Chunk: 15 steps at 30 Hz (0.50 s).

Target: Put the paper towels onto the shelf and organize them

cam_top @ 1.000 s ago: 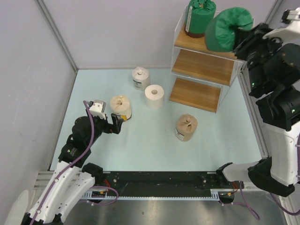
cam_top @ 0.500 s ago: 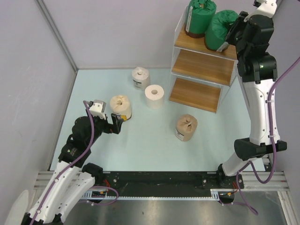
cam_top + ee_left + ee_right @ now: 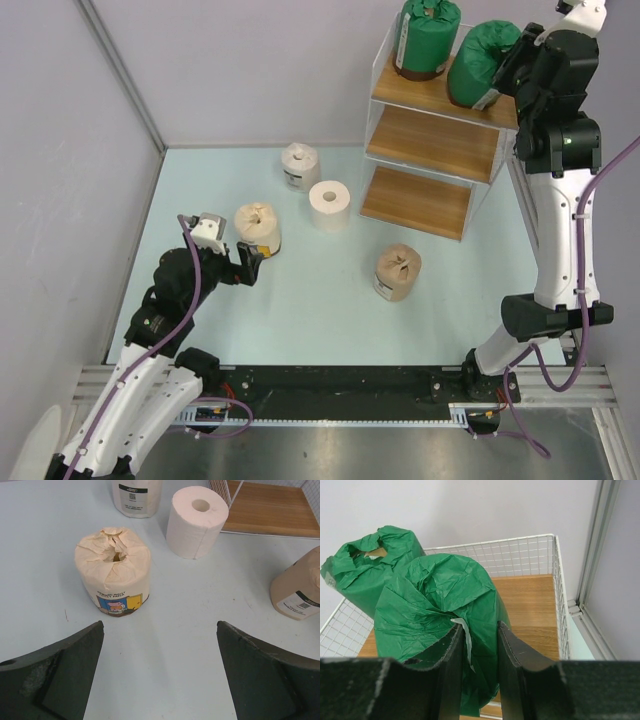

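Jaws of our right gripper are clamped on the wrap of a green roll, which is tilted over the top board of the shelf.

At the left wrist, our left gripper is spread wide, and the cream roll stands upright ahead of it, slightly left.

At the right wrist, the held roll reaches forward from the jaws, with the other green roll beyond it to the left.

Right tool high, clamped; left tool low, spread.
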Each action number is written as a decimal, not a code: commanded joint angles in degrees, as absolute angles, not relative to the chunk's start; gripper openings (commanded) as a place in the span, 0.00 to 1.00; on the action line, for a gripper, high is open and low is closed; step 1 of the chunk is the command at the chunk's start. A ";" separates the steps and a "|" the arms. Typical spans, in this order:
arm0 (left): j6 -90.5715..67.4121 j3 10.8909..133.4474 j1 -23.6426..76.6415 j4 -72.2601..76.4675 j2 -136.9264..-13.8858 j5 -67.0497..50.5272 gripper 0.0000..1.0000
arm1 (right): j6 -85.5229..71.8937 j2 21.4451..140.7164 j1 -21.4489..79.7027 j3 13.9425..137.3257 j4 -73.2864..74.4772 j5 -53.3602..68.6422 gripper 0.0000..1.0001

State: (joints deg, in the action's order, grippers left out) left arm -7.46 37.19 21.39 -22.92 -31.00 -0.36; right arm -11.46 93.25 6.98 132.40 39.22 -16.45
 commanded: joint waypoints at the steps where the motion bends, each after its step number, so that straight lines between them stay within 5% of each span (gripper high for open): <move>1: -7.38 37.35 21.80 -21.97 -30.76 -0.26 1.00 | -12.13 91.32 5.37 133.94 36.91 -16.43 0.15; 12: -7.38 37.35 21.80 -21.97 -31.03 -0.35 1.00 | -13.18 91.49 3.87 132.19 36.83 -13.63 0.16; 15: -7.38 37.35 21.80 -21.97 -30.94 -0.26 1.00 | -13.45 91.67 3.87 131.57 36.65 -12.92 0.24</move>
